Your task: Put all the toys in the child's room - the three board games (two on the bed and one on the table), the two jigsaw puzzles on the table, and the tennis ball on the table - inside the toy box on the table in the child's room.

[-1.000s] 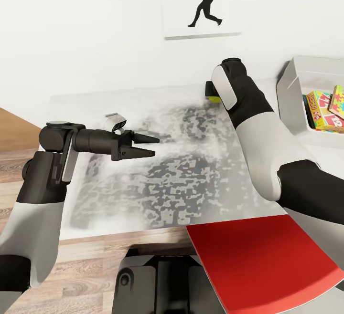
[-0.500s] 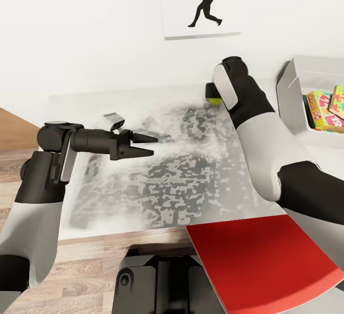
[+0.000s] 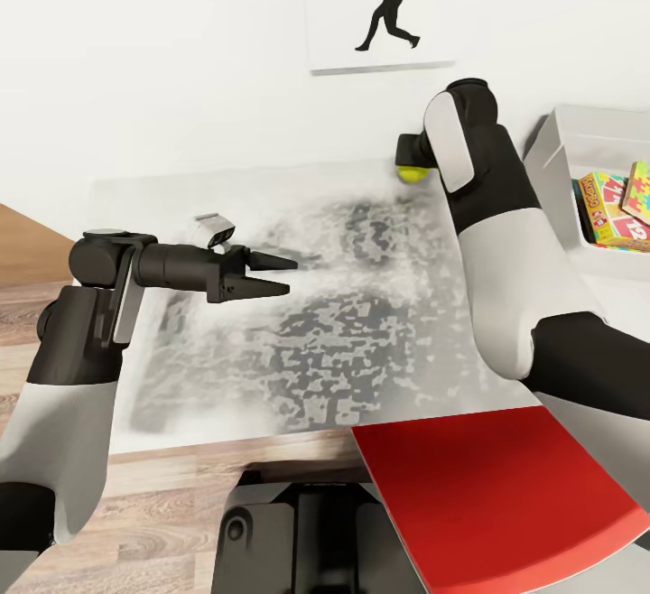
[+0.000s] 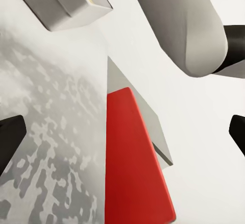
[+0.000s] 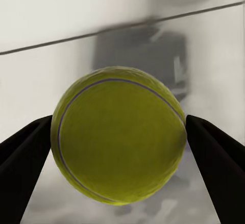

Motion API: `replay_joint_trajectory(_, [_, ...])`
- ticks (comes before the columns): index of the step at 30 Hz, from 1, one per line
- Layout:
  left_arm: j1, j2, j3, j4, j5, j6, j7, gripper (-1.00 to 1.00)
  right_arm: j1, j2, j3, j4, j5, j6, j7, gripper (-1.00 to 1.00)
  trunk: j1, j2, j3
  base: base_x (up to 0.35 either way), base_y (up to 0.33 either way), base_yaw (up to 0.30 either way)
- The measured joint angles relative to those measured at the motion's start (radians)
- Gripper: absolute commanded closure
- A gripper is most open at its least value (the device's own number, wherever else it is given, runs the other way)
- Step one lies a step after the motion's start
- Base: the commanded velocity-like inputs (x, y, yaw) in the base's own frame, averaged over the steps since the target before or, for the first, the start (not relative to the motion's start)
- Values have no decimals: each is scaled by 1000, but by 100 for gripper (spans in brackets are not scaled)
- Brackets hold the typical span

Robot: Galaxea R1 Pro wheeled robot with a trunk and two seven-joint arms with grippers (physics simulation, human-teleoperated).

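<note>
A: How is the right tool [image 5: 120,132]?
B: Its two dark fingers press both sides of the tennis ball [image 5: 118,134]; it is gripping the ball, in the upper middle of the head view, above the far edge of the tabletop [image 3: 298,368].

A: And the left tool [image 3: 275,273]?
B: Spread apart, holding nothing; it hovers at the left of the frame.

A: The room?
B: Grey mottled tabletop; white wall with a batter picture [image 3: 379,5]; the toy box [image 3: 564,183] at the right edge holds colourful boxes [image 3: 614,206]; a red board [image 3: 492,495] lies lower right.

A: The ball?
B: Yellow-green, with a thin seam.
</note>
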Motion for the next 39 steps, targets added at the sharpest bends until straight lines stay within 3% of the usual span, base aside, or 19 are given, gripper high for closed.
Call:
replay_joint_trajectory(12, [0, 1, 0, -1, 0, 0, 0, -100, 0, 0, -1, -28, -2, 0, 1, 100, 0, 0, 8, -18, 0, 0])
replay_joint_trajectory(15, [0, 3, 0, -2, 0, 2, 0, -100, 0, 0, -2, -29, -20, 0, 1, 100, 0, 0, 13, -193, 0, 0])
replay_joint_trajectory(18, [0, 4, -1, -2, 0, 3, 0, -100, 0, -1, -1, -30, -65, 0, 1, 100, 0, 0, 18, -247, 0, 0])
replay_joint_trajectory(21, [0, 5, 5, -2, 0, 6, 0, -100, 0, -3, 1, -30, -155, 0, 1, 100, 0, 0, 23, -85, 0, 0])
replay_joint_trajectory(24, [0, 6, 43, -2, 0, 7, 0, -100, 1, -9, 1, -30, -217, 0, 1, 100, 0, 0, 28, -22, 0, 0])
replay_joint_trajectory(28, [0, 24, 88, -1, 5, 9, 2, -100, 1, -40, 0, -29, -287, 0, 1, 100, 0, 0, 34, -5, 0, 0])
replay_joint_trajectory(33, [0, 45, 99, -1, 5, 9, 2, -100, 0, -99, 3, -41, -463, 1, 1, 100, 0, 0, 43, 0, 0, 0])
replay_joint_trajectory(35, [0, 48, 100, -1, 5, 9, 2, -100, 0, -118, 6, -70, -514, 1, 1, 100, 0, 0, 46, 0, 0, 0])
replay_joint_trajectory(39, [0, 58, 102, -1, 5, 8, 2, -100, 1, -130, 6, -103, -550, 1, 1, 100, 0, 0, 53, 0, 0, 0])
